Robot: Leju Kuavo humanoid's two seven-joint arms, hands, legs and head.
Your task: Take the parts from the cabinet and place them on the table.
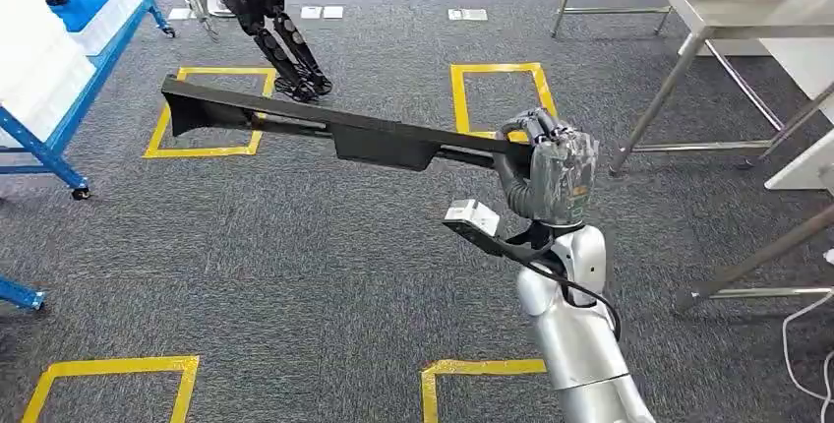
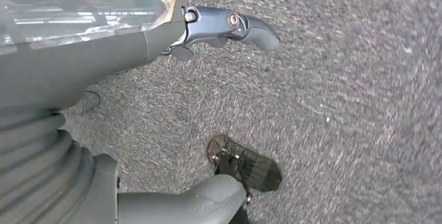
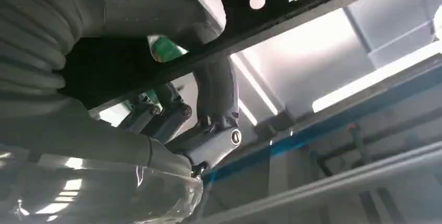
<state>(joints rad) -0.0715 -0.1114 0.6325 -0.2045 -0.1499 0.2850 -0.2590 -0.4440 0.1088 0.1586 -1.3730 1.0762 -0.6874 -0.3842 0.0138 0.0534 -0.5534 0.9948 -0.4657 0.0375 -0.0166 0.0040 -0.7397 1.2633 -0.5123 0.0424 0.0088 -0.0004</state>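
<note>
The right arm reaches forward and up, its right hand (image 1: 553, 169) gripping one end of the long black part (image 1: 325, 128). The left hand (image 2: 156, 41) hangs with fingers (image 2: 229, 23) extended, holding nothing.

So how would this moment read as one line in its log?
right hand: grips long black part | left hand: holds nothing | metal table: ahead right

Grey carpet (image 1: 325, 275) covers the floor, marked with yellow tape squares (image 1: 208, 113). A blue rack (image 1: 59, 138) on castors holding white bins (image 1: 34, 59) stands at the left. Steel tables (image 1: 708, 20) stand at the right, a white cable (image 1: 811, 344) trailing beside them.
</note>
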